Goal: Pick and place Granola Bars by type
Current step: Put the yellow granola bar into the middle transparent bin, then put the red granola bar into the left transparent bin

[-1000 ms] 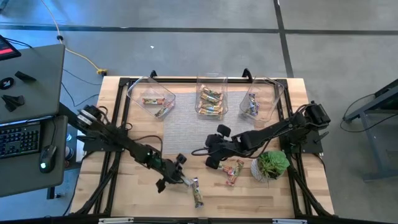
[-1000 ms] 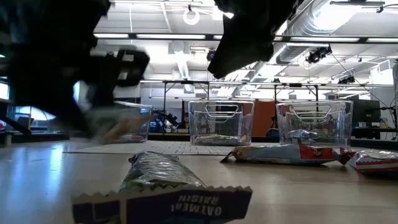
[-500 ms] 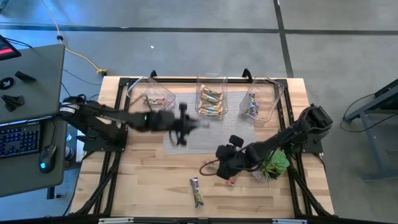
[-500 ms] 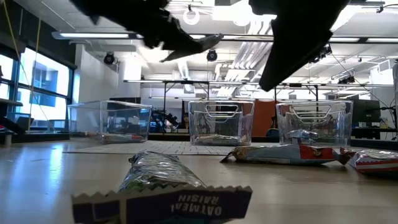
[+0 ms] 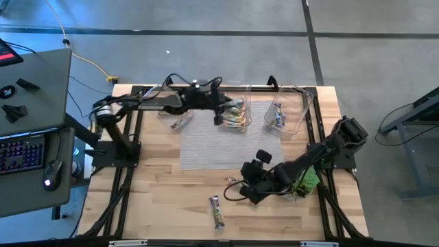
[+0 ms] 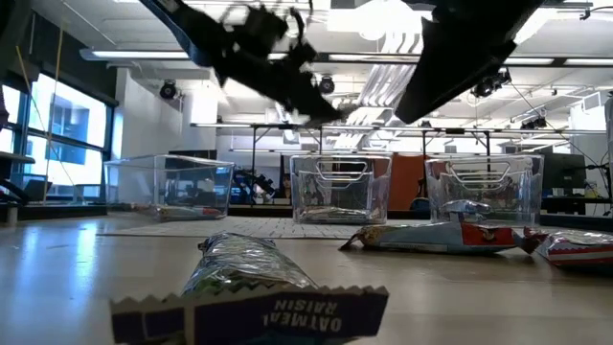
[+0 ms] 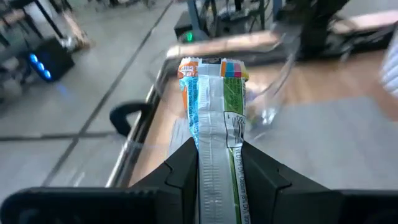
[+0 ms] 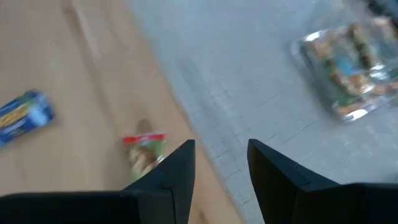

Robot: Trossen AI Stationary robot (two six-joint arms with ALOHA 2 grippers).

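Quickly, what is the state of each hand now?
Left hand: closed, holding a granola bar.
Right hand: open, holding nothing.

A light wooden table (image 5: 158, 206) carries a grey woven mat (image 5: 206, 140) at its middle. Three clear plastic bins stand in a row along the far edge: a left bin (image 5: 156, 104), a middle bin (image 5: 236, 92) and a right bin (image 5: 293, 110). A small green potted plant (image 5: 307, 180) sits near the table's right edge. Beside the table's left side stands a dark desk (image 5: 41, 75) with a keyboard (image 5: 19, 156) and a mouse (image 5: 48, 180). A yellow cable (image 5: 86, 58) runs across the grey floor behind.
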